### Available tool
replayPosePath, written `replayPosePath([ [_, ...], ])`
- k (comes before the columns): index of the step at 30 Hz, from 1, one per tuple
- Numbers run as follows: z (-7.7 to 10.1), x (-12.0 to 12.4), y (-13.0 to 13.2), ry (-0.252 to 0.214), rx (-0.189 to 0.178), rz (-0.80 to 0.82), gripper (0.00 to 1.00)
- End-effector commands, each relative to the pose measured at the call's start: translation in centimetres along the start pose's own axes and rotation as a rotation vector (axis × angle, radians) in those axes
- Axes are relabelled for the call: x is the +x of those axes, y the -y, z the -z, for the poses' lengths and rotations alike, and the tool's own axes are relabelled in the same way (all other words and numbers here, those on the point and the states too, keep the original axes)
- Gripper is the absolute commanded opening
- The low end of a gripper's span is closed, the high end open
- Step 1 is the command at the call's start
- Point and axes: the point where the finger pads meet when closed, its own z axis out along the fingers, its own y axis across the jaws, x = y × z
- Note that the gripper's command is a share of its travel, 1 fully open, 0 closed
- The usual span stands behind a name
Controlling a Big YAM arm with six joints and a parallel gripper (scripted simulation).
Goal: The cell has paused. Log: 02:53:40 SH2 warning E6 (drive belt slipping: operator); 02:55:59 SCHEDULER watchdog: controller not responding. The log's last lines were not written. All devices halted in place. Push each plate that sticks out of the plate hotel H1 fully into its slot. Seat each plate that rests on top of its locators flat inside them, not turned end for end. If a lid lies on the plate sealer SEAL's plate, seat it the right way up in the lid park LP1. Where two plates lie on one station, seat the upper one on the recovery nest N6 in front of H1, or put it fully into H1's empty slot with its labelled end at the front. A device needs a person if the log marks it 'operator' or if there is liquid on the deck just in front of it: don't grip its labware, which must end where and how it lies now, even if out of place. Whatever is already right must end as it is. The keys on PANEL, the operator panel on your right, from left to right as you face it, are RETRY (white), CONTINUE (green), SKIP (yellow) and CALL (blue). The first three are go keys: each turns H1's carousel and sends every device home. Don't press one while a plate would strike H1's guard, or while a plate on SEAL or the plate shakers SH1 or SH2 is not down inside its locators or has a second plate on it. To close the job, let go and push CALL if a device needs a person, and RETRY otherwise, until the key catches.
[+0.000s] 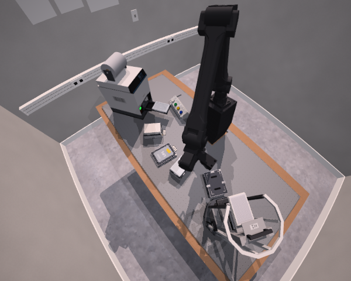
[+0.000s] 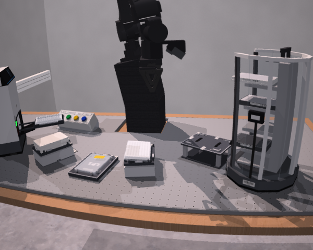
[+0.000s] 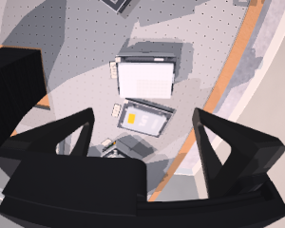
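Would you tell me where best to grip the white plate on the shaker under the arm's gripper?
Probably from straight above, clamping its two long side walls across the short width. The white plate is rectangular with its top free, while the shaker beneath blocks any approach from below.
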Motion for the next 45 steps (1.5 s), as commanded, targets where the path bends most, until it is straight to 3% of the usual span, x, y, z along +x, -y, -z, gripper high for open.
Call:
replayPosePath([
  [1, 3.8, -0.9, 2.4, 0.02, 0.071, -0.007, 1.0],
  [27, 10.6, -0.8, 2.2, 0.023, 0.075, -0.007, 1.0],
  [30, 10.6, -0.8, 2.2, 0.022, 0.076, 0.0, 1.0],
  [32, 9.8, -0.5, 1.2, 0.016, 0.053, 0.0, 1.0],
  [45, 9.8, -0.6, 1.4, 0.018, 0.061, -0.001, 1.0],
])
